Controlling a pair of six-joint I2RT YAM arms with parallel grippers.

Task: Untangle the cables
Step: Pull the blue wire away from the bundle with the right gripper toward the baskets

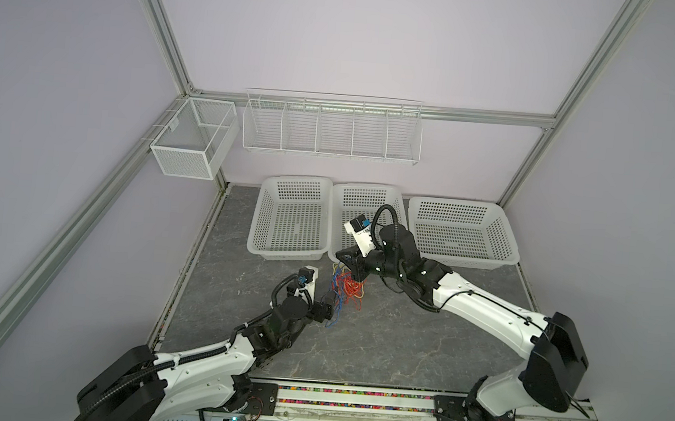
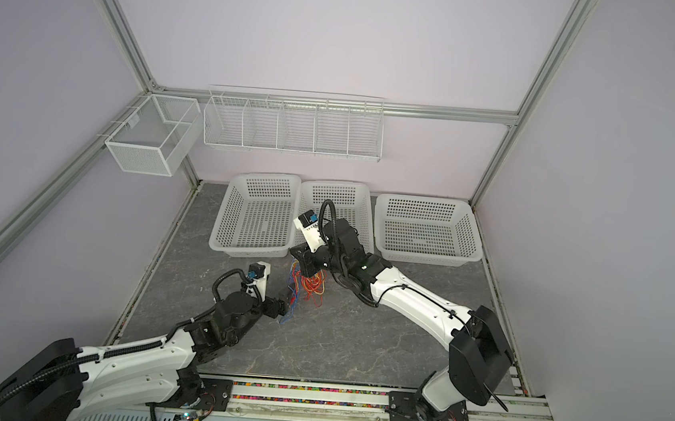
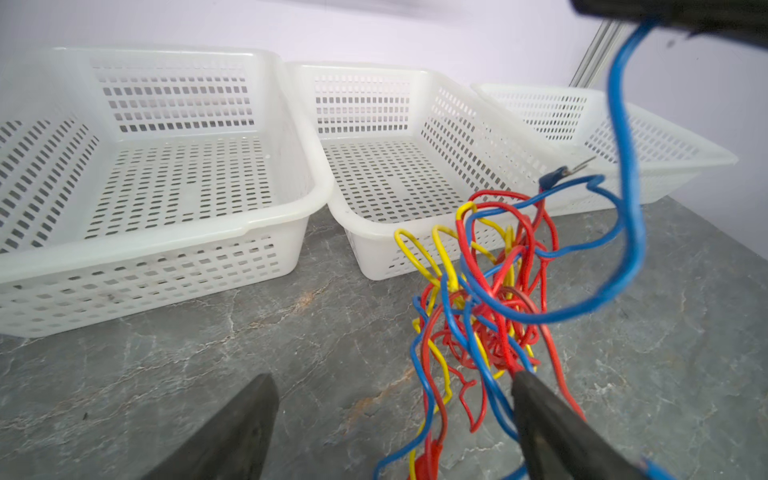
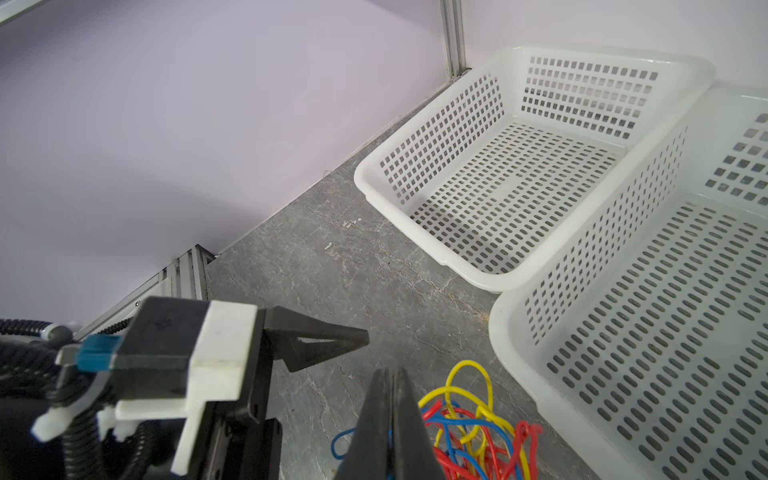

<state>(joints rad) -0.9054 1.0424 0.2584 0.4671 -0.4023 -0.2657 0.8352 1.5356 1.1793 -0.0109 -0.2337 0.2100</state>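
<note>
The cables (image 1: 347, 289) (image 2: 308, 284) are thin red, yellow and blue wires. They hang in one tangled bunch down to the grey table, in front of the middle basket. My right gripper (image 1: 347, 264) (image 4: 390, 374) sits above the bunch, shut on a blue cable (image 3: 623, 124); that cable rises out of the tangle (image 3: 490, 311) into the right gripper (image 3: 648, 18). My left gripper (image 1: 331, 299) (image 3: 390, 399) is open at the tangle's left side, low over the table. Several strands run between its fingers (image 3: 540, 415), close to one of them, and nothing is clamped.
Three white perforated baskets stand in a row at the back: left (image 1: 262, 213), middle (image 1: 364, 191) and right (image 1: 465, 208). A wire rack (image 1: 330, 131) and a mesh box (image 1: 192, 140) hang on the walls. Grey table (image 1: 357, 346) lies in front.
</note>
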